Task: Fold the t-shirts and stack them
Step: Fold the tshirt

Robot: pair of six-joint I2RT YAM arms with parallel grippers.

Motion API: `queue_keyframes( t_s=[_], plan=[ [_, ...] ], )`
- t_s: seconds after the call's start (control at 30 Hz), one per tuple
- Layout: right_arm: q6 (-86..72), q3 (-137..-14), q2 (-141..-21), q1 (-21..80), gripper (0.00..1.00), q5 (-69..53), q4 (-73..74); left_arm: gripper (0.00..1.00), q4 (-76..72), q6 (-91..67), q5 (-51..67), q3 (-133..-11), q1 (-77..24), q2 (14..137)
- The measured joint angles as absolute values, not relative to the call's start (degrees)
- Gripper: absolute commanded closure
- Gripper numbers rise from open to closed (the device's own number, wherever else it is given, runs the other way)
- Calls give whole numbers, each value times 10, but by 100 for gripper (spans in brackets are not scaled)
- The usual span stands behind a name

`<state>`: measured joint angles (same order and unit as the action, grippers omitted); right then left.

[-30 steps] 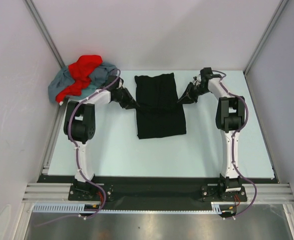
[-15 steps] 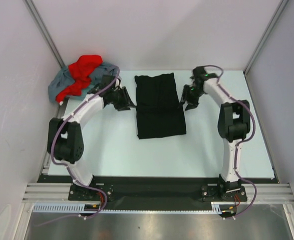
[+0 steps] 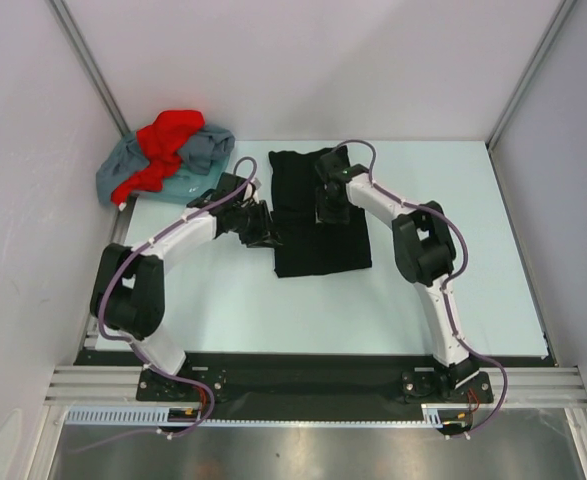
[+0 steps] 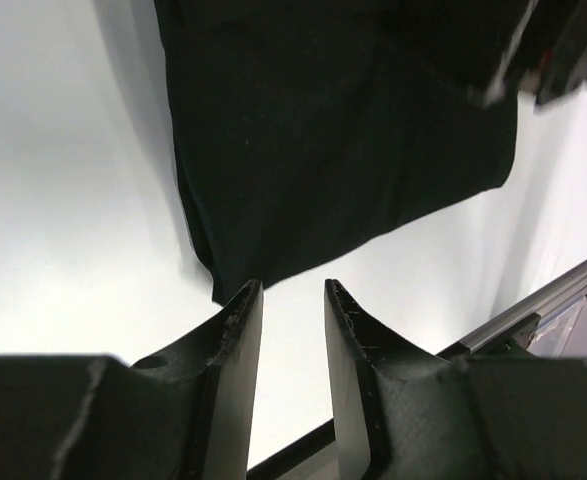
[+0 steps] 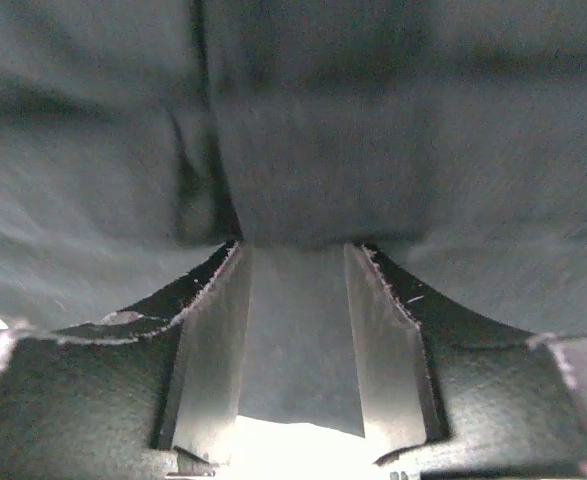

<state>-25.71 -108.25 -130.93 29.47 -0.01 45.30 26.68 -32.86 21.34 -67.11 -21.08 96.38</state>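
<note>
Noting left pincer (image 4: 291,288) parted, empty, by near-left corner of folded black cloth t-shirt (image 3: 323,245); right pincer (image 5: 293,245) parted, on it; risk: snagging one layer, dragging fold open

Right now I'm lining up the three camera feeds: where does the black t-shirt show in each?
Top external: black t-shirt flat in the middle of the table.
Left wrist: upper middle, its corner just beyond the left gripper.
Right wrist: fills the picture behind the fingers.
Shared landmark: right gripper, over the shirt; blurred at the left wrist's top right.
</note>
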Motion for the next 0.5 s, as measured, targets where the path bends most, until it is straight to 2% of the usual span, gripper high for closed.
queue_keyframes(
  t_s=[0.33,0.4,0.5],
  plan=[
    [-239,-1410,-1474,269,50,43,454,61,265,-319,217,-635,-211,921],
    [-245,-1436,-1479,257,48,36,453,59,264,-318,219,-635,-211,921],
    [-255,-1406,-1445,231,45,8,447,55,265,-319,229,-635,-211,921]
  ],
)
